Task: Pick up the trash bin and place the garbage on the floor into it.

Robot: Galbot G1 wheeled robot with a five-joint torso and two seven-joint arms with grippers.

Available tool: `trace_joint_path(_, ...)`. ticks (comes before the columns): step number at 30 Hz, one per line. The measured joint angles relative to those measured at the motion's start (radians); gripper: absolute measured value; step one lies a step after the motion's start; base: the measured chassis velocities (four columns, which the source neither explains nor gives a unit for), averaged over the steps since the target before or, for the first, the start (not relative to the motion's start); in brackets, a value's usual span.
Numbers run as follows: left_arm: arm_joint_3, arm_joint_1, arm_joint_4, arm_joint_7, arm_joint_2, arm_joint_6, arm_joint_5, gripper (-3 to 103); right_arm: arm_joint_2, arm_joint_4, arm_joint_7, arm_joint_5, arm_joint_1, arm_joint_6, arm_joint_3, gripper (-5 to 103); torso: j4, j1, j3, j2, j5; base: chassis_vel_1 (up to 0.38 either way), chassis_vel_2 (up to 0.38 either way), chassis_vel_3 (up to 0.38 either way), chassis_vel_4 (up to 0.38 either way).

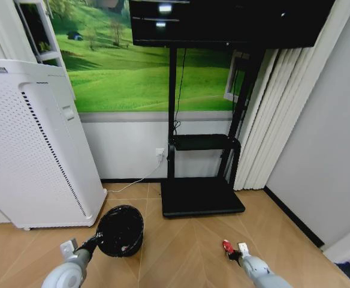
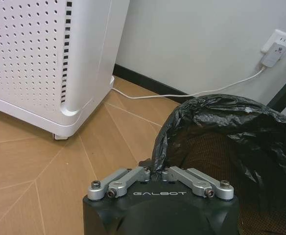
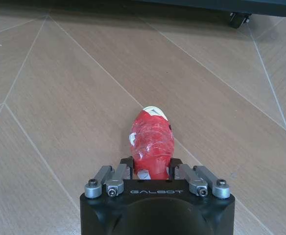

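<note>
The trash bin (image 1: 121, 231), small, round and lined with a glossy black bag, stands low over the tan parquet floor (image 1: 187, 252). My left gripper (image 1: 94, 243) is shut on its near rim. In the left wrist view the fingers (image 2: 133, 175) pinch the crinkled bag edge of the bin (image 2: 221, 147). My right gripper (image 1: 232, 252) is shut on a piece of garbage, a crumpled red-and-white wrapper (image 1: 227, 246). In the right wrist view the wrapper (image 3: 153, 142) sticks out between the fingers (image 3: 116, 177) above the floor (image 3: 74, 98).
A tall white perforated appliance (image 1: 37, 144) stands just left of the bin. A black TV stand base (image 1: 202, 198) lies straight ahead. A white cable runs to a wall outlet (image 1: 160, 153). White curtains (image 1: 283, 114) and a dark skirting strip (image 1: 292, 217) border the right side.
</note>
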Motion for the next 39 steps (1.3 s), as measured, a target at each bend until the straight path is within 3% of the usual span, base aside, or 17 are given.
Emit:
trace_joint_path(8, 0.006, -0.003, 0.002, 0.000, 0.004, 0.000, 0.001, 3, -0.017, 0.046, -0.019, 0.000, -0.030, 0.009, 0.033, 34, 0.0001, 0.000, 0.000, 0.000, 0.0003, 0.000, 0.000, 0.000, 0.000)
trace_joint_path(11, 0.044, -0.044, 0.028, 0.004, 0.056, 0.000, -0.008, 3, -0.077, 0.244, -0.095, 0.023, -0.158, 0.064, 0.147, 34, 0.0000, 0.000, 0.000, 0.000, -0.0001, 0.000, 0.000, 0.000, 0.000)
trace_joint_path(16, 0.122, -0.137, 0.074, 0.014, 0.154, 0.014, -0.043, 3, -0.125, 0.465, -0.126, 0.067, -0.316, 0.111, 0.271, 34, -0.0006, 0.000, 0.000, 0.000, -0.0007, 0.000, 0.000, 0.000, 0.000)
trace_joint_path(17, 0.149, -0.178, 0.095, 0.031, 0.189, 0.024, -0.062, 3, -0.134, 0.550, -0.133, 0.079, -0.364, 0.125, 0.319, 34, -0.0015, 0.000, 0.000, 0.000, 0.0000, 0.000, 0.000, 0.000, 0.000)
trace_joint_path(20, 0.157, -0.200, 0.113, 0.061, 0.214, 0.029, -0.076, 3, -0.145, 0.627, -0.135, 0.089, -0.384, 0.131, 0.335, 34, -0.0012, 0.000, 0.000, 0.000, -0.0009, 0.000, 0.000, 0.000, 0.000)
trace_joint_path(22, 0.169, -0.223, 0.138, 0.112, 0.239, 0.029, -0.078, 3, -0.146, 0.708, -0.140, 0.082, -0.387, 0.145, 0.333, 34, 0.0006, 0.000, 0.000, 0.000, -0.0001, 0.000, 0.000, 0.000, 0.000)
trace_joint_path(23, 0.179, -0.242, 0.153, 0.154, 0.252, 0.029, -0.077, 3, -0.140, 0.741, -0.142, 0.077, -0.396, 0.153, 0.332, 34, 0.0007, 0.000, 0.000, 0.000, -0.0001, 0.000, 0.000, 0.000, 0.000)
trace_joint_path(24, 0.179, -0.242, 0.153, 0.154, 0.252, 0.029, -0.077, 3, -0.140, 0.741, -0.142, 0.077, -0.396, 0.153, 0.332, 34, 0.0007, 0.000, 0.000, 0.000, -0.0001, 0.000, 0.000, 0.000, 0.000)
trace_joint_path(25, 0.200, -0.267, 0.169, 0.206, 0.264, 0.028, -0.075, 3, -0.130, 0.779, -0.147, 0.067, -0.411, 0.162, 0.332, 34, 0.0008, 0.000, 0.000, 0.000, 0.0002, 0.000, 0.000, 0.000, 0.000)
trace_joint_path(26, 0.200, -0.267, 0.169, 0.206, 0.264, 0.028, -0.075, 3, -0.130, 0.779, -0.147, 0.067, -0.411, 0.162, 0.332, 34, 0.0008, 0.000, 0.000, 0.000, 0.0002, 0.000, 0.000, 0.000, 0.000)
trace_joint_path(27, 0.234, -0.301, 0.184, 0.272, 0.280, 0.031, -0.074, 3, -0.118, 0.823, -0.154, 0.055, -0.430, 0.174, 0.334, 34, 0.0007, 0.000, 0.000, 0.000, 0.0002, 0.000, 0.000, 0.000, 0.000)
trace_joint_path(28, 0.234, -0.301, 0.184, 0.272, 0.280, 0.031, -0.074, 3, -0.118, 0.823, -0.154, 0.055, -0.430, 0.174, 0.334, 34, 0.0007, 0.000, 0.000, 0.000, 0.0002, 0.000, 0.000, 0.000, 0.000)
trace_joint_path(29, 0.297, -0.357, 0.199, 0.338, 0.299, 0.031, -0.070, 3, -0.100, 0.870, -0.163, 0.041, -0.457, 0.190, 0.337, 34, 0.0000, 0.000, 0.000, 0.000, -0.0004, 0.000, 0.000, 0.000, 0.000)
trace_joint_path(31, 0.401, -0.421, 0.212, 0.384, 0.318, 0.030, -0.066, 3, -0.075, 0.900, -0.176, 0.003, -0.471, 0.237, 0.336, 34, -0.0003, 0.000, 0.000, 0.000, 0.0000, 0.000, 0.000, 0.000, 0.000)
trace_joint_path(35, 0.493, -0.482, 0.232, 0.420, 0.329, 0.029, -0.056, 3, -0.054, 0.923, -0.198, -0.032, -0.483, 0.285, 0.332, 34, -0.0002, 0.000, 0.000, 0.000, -0.0003, 0.000, 0.000, 0.000, 0.000)
trace_joint_path(39, 0.654, -0.608, 0.297, 0.439, 0.317, 0.018, -0.055, 3, -0.023, 0.977, -0.222, -0.067, -0.516, 0.361, 0.318, 34, 0.0002, 0.000, 0.000, 0.000, 0.0002, 0.000, 0.000, 0.000, 0.000)
